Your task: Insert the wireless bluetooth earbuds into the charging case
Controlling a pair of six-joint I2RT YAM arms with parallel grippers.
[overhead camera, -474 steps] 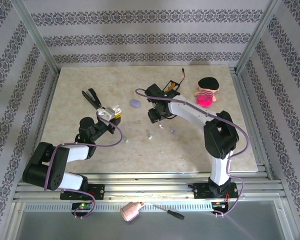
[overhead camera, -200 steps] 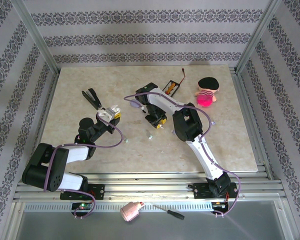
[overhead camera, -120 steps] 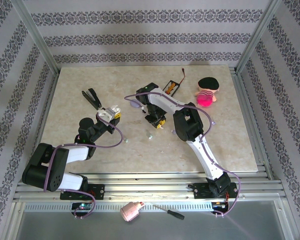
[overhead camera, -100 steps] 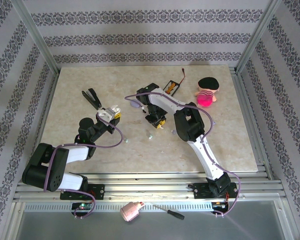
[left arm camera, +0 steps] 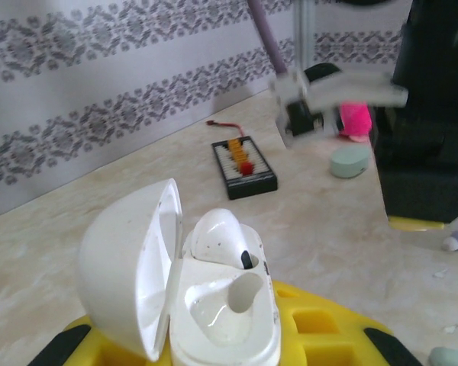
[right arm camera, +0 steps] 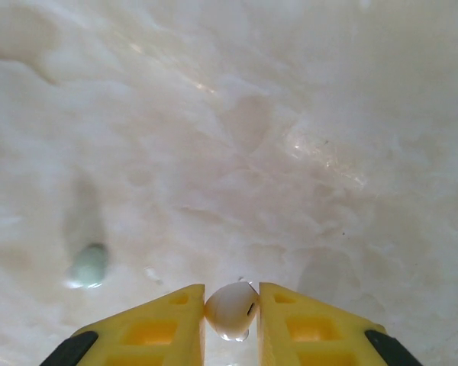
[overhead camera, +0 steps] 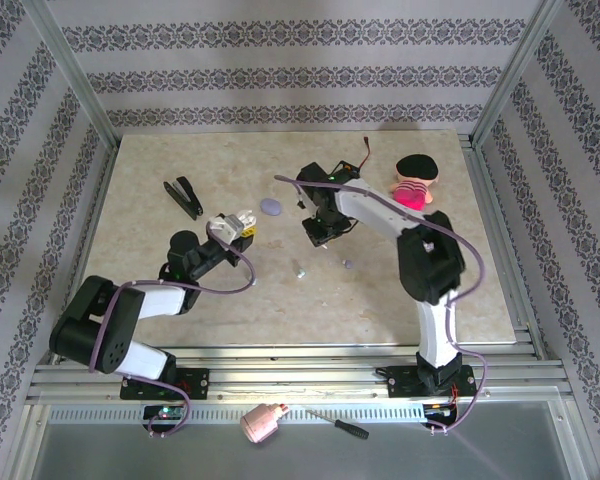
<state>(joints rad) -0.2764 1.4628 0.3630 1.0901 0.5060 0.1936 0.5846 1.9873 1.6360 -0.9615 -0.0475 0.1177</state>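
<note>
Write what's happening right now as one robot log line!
left end effector: holds open charging case | case: one earbud seated, one slot empty | right end effector: shut on second earbud | step: insert pending

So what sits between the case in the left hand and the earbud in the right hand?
In the top view the stretch from case to earbud is bare table; a lavender oval lies just beyond it, a tiny pale bit nearer.

Rear overhead, close wrist views, shared table [overhead camera: 480,265]
</note>
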